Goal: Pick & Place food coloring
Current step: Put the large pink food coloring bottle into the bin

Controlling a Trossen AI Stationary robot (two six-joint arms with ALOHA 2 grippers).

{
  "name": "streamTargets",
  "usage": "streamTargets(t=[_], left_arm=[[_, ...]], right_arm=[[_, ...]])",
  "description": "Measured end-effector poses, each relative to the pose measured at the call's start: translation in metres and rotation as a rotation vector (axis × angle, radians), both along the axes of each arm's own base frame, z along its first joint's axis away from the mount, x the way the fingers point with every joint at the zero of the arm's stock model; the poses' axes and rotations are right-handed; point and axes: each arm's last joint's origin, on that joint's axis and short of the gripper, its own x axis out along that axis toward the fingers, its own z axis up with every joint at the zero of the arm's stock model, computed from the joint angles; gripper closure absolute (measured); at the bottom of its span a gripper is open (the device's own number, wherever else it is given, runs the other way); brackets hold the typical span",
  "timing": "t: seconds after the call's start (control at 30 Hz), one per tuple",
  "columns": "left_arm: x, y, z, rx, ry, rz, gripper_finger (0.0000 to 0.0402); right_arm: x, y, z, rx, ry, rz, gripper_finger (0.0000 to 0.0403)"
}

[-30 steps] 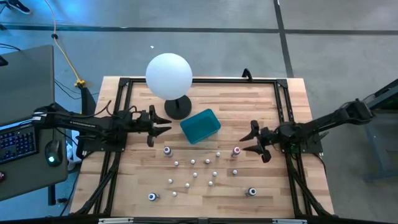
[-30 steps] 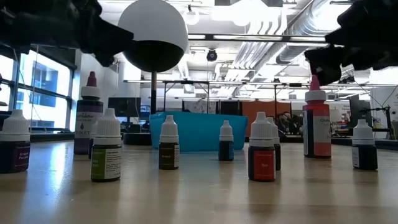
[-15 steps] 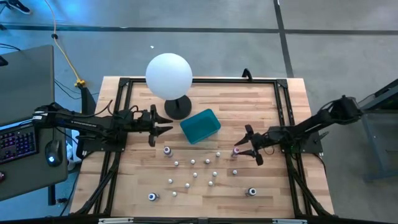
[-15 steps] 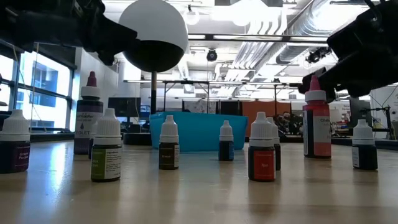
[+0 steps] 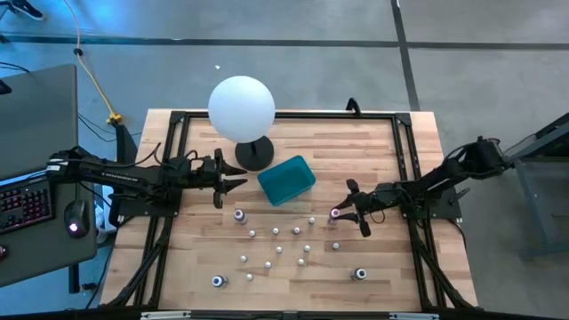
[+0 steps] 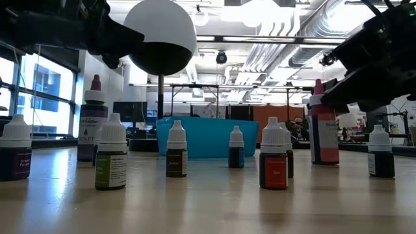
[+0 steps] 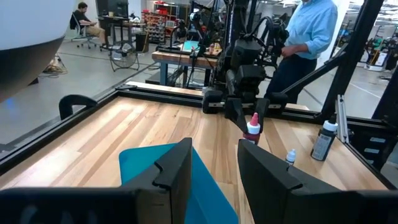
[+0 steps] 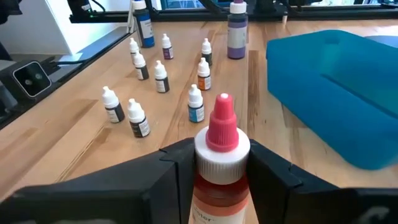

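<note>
Right of the teal tray (image 5: 286, 180), right claw (image 5: 343, 214) pinching pink-capped food coloring bottle (image 8: 221, 155), left claw (image 5: 224, 180) spread, hovering.

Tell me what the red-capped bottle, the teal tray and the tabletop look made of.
Red-capped bottle: likely plastic, with a ribbed white collar and glossy pink tip, between the right gripper fingers. Teal tray: probably matte moulded plastic. Tabletop: wood planks, grain visible.

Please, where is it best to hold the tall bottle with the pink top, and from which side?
Probably at the white collar under the pink tip of the red bottle, coming level from the side. It stands upright, and the right gripper already has a finger on each side there.
</note>
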Motion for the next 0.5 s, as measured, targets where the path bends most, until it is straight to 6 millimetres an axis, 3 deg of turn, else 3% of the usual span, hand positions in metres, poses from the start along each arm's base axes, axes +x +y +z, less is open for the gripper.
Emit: streamTargets(t=[0.2,0.33,0.5], left_arm=[[0.000,0.000,0.000,0.000,0.001,0.000,0.0273],[0.000,0.000,0.000,0.000,0.001,0.000,0.0273],[0.000,0.000,0.000,0.000,0.001,0.000,0.0273]], right_arm=[[0.014,0.002,0.013,-0.081,-0.074,0.001,0.0280],[0.035,-0.002,0.038,-0.175,-0.194,-0.124,0.0276],[0.076,-0.024,0.082,-0.276,-0.249,-0.318,0.0293]])
